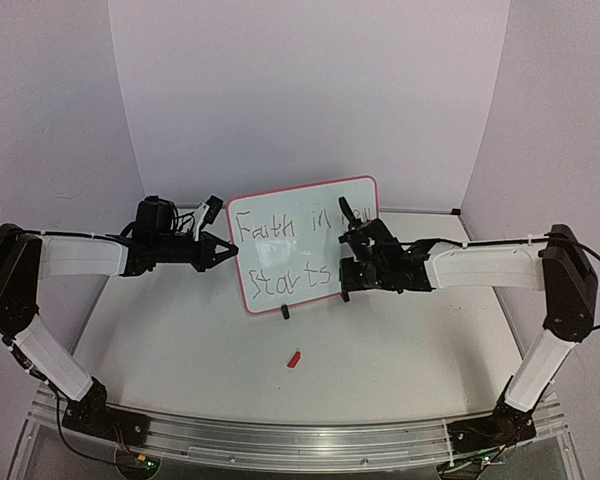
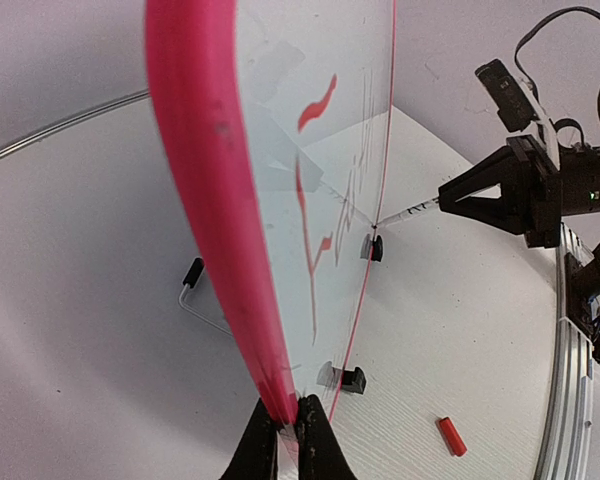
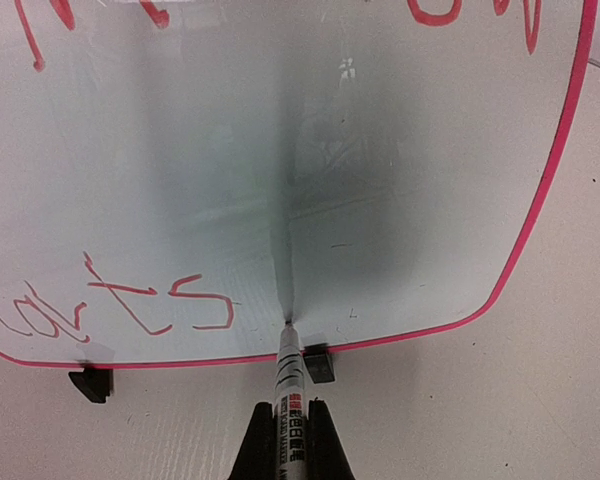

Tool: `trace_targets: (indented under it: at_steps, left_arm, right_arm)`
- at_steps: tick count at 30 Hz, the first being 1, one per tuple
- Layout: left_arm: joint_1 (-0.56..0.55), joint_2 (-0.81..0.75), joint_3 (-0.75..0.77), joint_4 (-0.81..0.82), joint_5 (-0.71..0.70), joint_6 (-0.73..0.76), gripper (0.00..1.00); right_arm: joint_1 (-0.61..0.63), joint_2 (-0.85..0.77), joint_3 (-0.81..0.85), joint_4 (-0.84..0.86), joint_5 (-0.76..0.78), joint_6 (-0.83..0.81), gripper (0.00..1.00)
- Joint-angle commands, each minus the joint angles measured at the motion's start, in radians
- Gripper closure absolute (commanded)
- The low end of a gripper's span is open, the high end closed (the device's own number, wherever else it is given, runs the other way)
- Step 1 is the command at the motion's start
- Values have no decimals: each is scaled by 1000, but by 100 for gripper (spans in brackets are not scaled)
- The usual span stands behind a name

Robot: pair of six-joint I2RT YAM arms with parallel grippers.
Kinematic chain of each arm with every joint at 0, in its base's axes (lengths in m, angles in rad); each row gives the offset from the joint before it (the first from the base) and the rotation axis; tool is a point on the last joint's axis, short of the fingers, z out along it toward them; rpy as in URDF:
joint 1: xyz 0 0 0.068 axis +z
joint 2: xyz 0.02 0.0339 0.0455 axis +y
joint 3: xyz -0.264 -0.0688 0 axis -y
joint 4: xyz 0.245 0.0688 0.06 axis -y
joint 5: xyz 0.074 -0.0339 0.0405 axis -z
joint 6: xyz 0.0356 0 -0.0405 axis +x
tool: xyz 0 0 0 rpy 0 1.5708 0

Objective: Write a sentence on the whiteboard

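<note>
Lab: white backdrop (image 1: 310, 90), arm-rigged table (image 1: 400, 370)

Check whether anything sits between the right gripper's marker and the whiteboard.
Nothing visible. The marker in the right gripper has its tip on the whiteboard, just right of "starts". The left gripper clamps the left edge; a red cap lies on the table, clear.

White table (image 1: 180, 345): whiteboard (image 1: 290, 255) standing on black feet (image 1: 285, 312); small red cap (image 1: 294, 358) lying near, in front of whiteboard.
</note>
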Motion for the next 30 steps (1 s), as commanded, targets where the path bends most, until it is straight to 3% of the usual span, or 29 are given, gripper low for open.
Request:
trace_targets:
  at_steps: [1, 10, 14, 18, 22, 24, 25, 30]
  left_arm:
    - [2, 0, 2, -29, -62, 67, 100]
    - [3, 0, 3, -31, -63, 64, 99]
    - [1, -2, -1, -28, -71, 53, 82]
    - [1, -14, -11, -22, -78, 50, 59]
    - [2, -43, -26, -21, -83, 48, 45]
    - [1, -57, -26, -34, -98, 47, 32]
    - [1, -71, -27, -45, -111, 44, 21]
    - [2, -193, -137, -14, -230, -38, 14]
  right_arm:
    - [-5, 10, 23, 32, 23, 1, 100]
    - [-4, -65, 0, 8, -11, 0, 100]
    - [-5, -157, -25, -40, -3, -22, 100]
    - [-12, -219, -42, -86, 41, -49, 100]
    - [-15, -258, -58, -91, 53, -57, 100]
    - [-14, -270, -58, -86, 45, -65, 100]
    - [-14, -278, -60, -79, 35, -71, 100]
    - [-14, -352, -87, -70, 12, -105, 100]
